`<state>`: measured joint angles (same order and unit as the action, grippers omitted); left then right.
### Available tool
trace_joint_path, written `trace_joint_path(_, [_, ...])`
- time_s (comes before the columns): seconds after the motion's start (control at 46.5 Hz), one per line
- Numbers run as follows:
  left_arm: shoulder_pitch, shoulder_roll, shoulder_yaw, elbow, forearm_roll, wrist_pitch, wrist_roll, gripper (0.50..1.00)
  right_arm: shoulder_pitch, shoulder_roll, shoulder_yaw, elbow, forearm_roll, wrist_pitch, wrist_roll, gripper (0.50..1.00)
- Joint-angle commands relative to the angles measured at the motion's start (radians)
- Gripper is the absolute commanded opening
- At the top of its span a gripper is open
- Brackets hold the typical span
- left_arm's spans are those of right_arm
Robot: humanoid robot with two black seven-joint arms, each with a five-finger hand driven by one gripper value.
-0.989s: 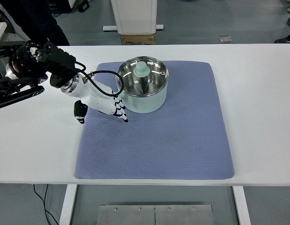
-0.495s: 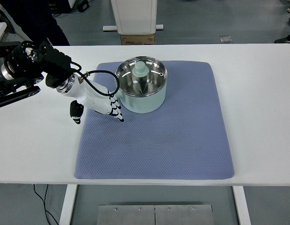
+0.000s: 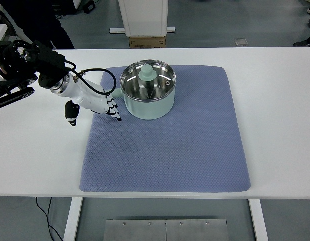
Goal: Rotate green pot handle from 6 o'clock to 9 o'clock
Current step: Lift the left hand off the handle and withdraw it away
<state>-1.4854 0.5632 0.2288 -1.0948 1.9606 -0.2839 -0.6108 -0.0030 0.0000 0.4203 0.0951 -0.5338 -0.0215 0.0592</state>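
The pale green pot (image 3: 147,95) with a steel inside stands on the blue mat (image 3: 170,150), at its back left. A pale green knob (image 3: 146,73) sticks up from its glass lid. A short stub of the pot's handle (image 3: 116,92) shows at the pot's left side, pointing left, mostly covered by my left hand (image 3: 95,103). That white hand lies beside the pot with its black-tipped fingers (image 3: 114,109) stretched out near the handle and the thumb (image 3: 70,113) spread away to the left. It grasps nothing that I can see. My right hand is out of view.
A black cable (image 3: 102,73) loops from the left wrist toward the pot. The white table (image 3: 275,100) extends to the right of the mat. Beyond its far edge stand a cardboard box (image 3: 147,41) and a white pedestal (image 3: 143,15); a person's dark legs (image 3: 34,20) are at top left.
My left hand and arm have drawn back to the left. The pot has shifted slightly left and back with it, and its handle stub now shows at the left side.
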Motion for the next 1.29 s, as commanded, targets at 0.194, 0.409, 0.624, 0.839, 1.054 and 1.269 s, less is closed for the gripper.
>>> trace_joint_path(0.194, [0.028, -0.002, 0.000, 0.082, 0.000, 0.032, 0.000, 1.000, 0.000, 0.000, 0.000, 0.000, 0.000, 0.000, 0.001, 1.000])
trace_joint_path(0.409, [0.027, -0.002, -0.002, 0.079, -0.014, 0.032, 0.000, 1.000, 0.000, 0.000, 0.000, 0.000, 0.000, 0.000, -0.001, 1.000])
trace_joint_path(0.624, [-0.006, 0.004, -0.003, 0.069, -0.103, 0.031, 0.000, 1.000, 0.000, 0.000, 0.000, 0.000, 0.000, 0.000, -0.001, 1.000])
trace_joint_path(0.839, [-0.068, 0.044, -0.006, 0.069, -0.143, 0.031, 0.000, 1.000, 0.000, 0.000, 0.000, 0.000, 0.000, 0.000, -0.001, 1.000])
trace_joint_path(1.054, [-0.096, 0.078, -0.025, 0.076, -0.284, 0.034, 0.000, 1.000, 0.000, 0.000, 0.000, 0.000, 0.000, 0.000, -0.001, 1.000])
trace_joint_path(1.269, [-0.090, 0.123, -0.039, 0.088, -0.741, 0.035, 0.000, 1.000, 0.000, 0.000, 0.000, 0.000, 0.000, 0.000, -0.001, 1.000])
